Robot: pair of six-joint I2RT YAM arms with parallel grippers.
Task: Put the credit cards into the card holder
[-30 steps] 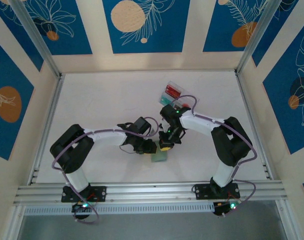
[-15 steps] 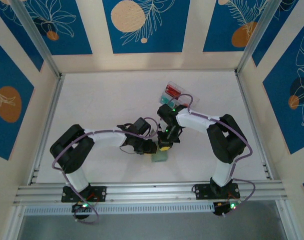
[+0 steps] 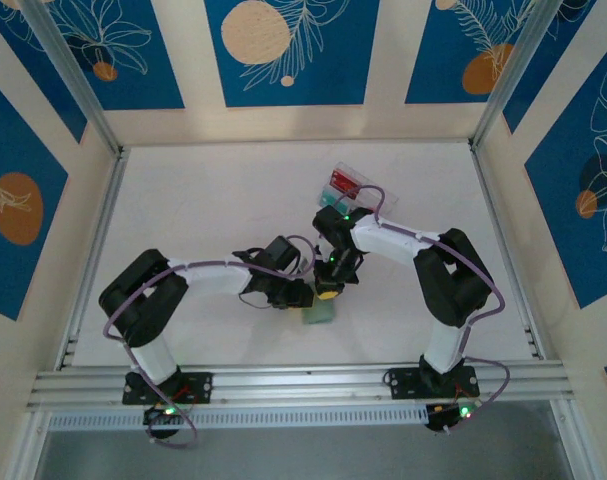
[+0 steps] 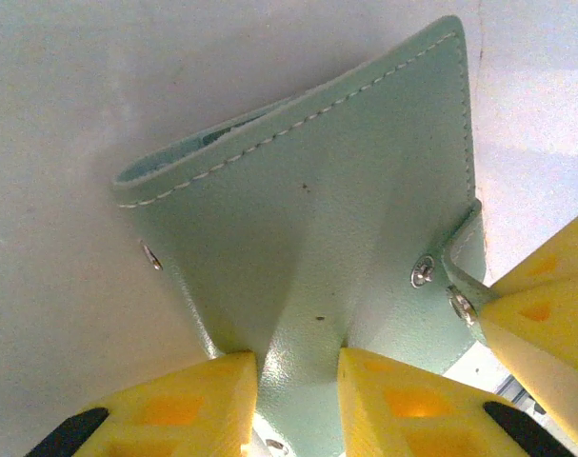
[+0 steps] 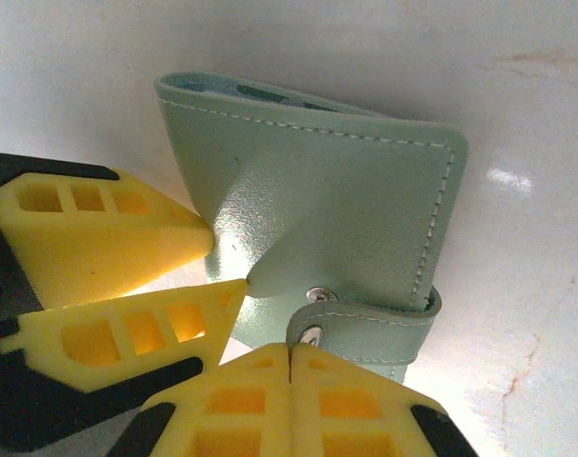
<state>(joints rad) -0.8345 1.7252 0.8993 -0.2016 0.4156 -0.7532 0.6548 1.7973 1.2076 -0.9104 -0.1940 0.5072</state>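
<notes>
Sage-green soft leather with pale stitching is what my left claw (image 4: 296, 367) has between its yellow fingers: it is clamped on a raised fold of the card holder (image 4: 308, 190), which lies on the white desk (image 3: 203, 210) near the middle, a little toward the near edge. The holder is folded, with its open mouth on the far side from my left wrist.

My right claw (image 5: 289, 357) has its two fingers pressed together, and their tip touches the snap tab (image 5: 365, 319) at the holder's corner. Whether the tab is pinched between them I cannot tell. The two claws stand just beside each other over the holder, so the room between them is very narrow.

Behind my right claw, toward the far wall, the clear box (image 3: 351, 186) lies on the desk. In it I see a red card (image 3: 341, 184) and, nearer to me, a teal card (image 3: 327, 200), which the right arm (image 3: 403, 240) partly covers. This arm bends over the way between the box and the holder.

The desk is bare to the left of the box and also to the right of the right arm. A metal rail (image 3: 303, 385) runs along the near edge, thin metal bars run along both sides, and blue and cream walls (image 3: 283, 60) close the far side and the flanks.
</notes>
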